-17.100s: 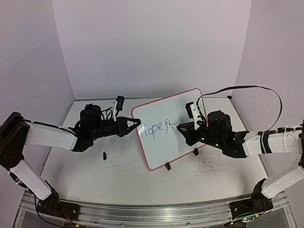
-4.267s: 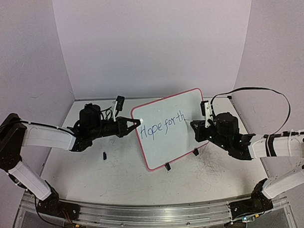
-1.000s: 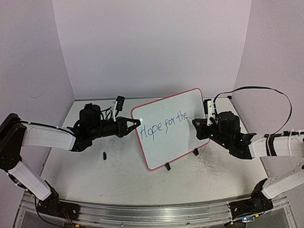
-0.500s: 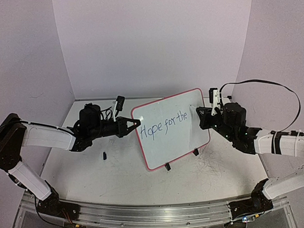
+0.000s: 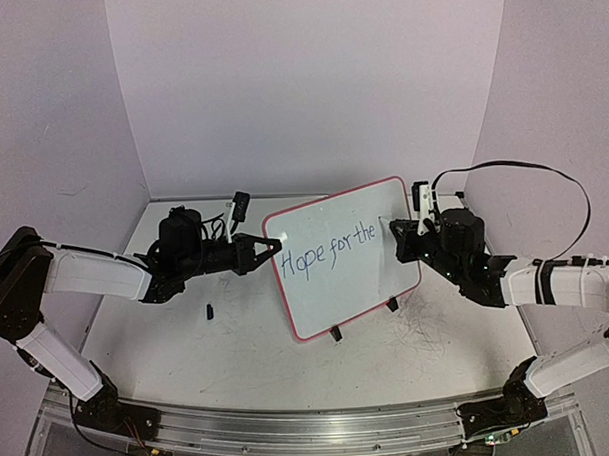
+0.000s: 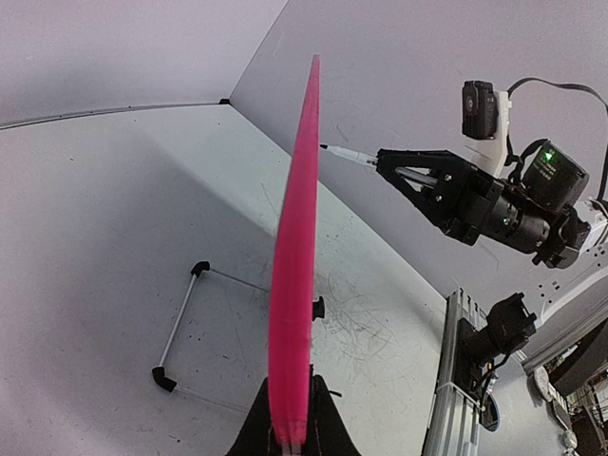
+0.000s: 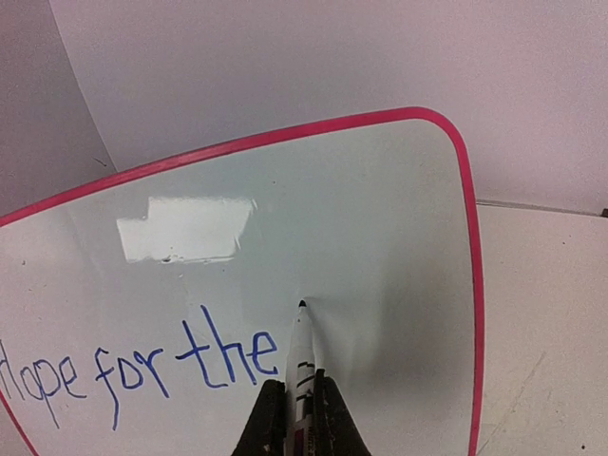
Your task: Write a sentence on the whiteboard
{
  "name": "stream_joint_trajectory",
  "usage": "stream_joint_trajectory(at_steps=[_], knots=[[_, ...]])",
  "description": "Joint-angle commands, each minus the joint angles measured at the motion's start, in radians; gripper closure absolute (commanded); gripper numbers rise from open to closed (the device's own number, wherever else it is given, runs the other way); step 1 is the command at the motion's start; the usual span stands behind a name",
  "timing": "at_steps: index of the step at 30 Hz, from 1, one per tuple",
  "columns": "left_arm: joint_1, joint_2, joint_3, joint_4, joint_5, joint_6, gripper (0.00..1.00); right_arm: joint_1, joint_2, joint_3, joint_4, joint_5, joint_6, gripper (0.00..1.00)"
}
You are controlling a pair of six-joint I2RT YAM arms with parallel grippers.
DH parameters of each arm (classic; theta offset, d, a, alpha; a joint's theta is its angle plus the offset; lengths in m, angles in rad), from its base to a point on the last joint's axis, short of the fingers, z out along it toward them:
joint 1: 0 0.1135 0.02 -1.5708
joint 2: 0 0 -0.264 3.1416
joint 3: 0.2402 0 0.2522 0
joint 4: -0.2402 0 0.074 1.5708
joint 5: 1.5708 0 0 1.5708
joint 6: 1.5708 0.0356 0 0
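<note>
The whiteboard (image 5: 339, 299) stands tilted on the table, white with a red-pink rim. The sentence (image 5: 330, 251) reads "Hope for the" in blue. My left gripper (image 5: 275, 246) is shut on the board's left edge, which the left wrist view shows edge-on as a pink strip (image 6: 296, 256) between its jaws (image 6: 290, 432). My right gripper (image 5: 400, 235) is shut on a white marker (image 7: 302, 344). The marker's tip sits at the board's face just right of "the" (image 7: 228, 356); contact is unclear. The right gripper (image 7: 299, 382) faces the board (image 7: 380, 218).
A small black cap (image 5: 209, 311) lies on the table left of the board. The board's wire stand (image 6: 180, 323) and black foot (image 6: 318, 307) rest behind it. Old scribbles (image 5: 428, 329) mark the table. A metal rail (image 5: 292, 429) runs along the near edge.
The writing grew from "Hope f" to "Hope for the". Over the last second my right gripper lifted the marker, then brought its tip back to the board right of "the". No new letter.
</note>
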Motion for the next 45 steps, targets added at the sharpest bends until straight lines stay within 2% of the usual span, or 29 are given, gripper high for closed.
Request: stream_joint_trajectory(at_steps=[1, 28, 45], knots=[[0.006, -0.024, 0.017, -0.024, -0.045, 0.08, 1.0, -0.006, 0.018, 0.027, 0.05, 0.004, -0.011, 1.0], [0.006, -0.03, 0.015, -0.027, -0.048, 0.08, 1.0, -0.005, -0.022, -0.094, 0.001, -0.025, 0.04, 1.0], [0.006, -0.026, 0.022, -0.028, -0.044, 0.078, 1.0, -0.006, 0.008, -0.024, 0.044, -0.007, 0.017, 1.0]])
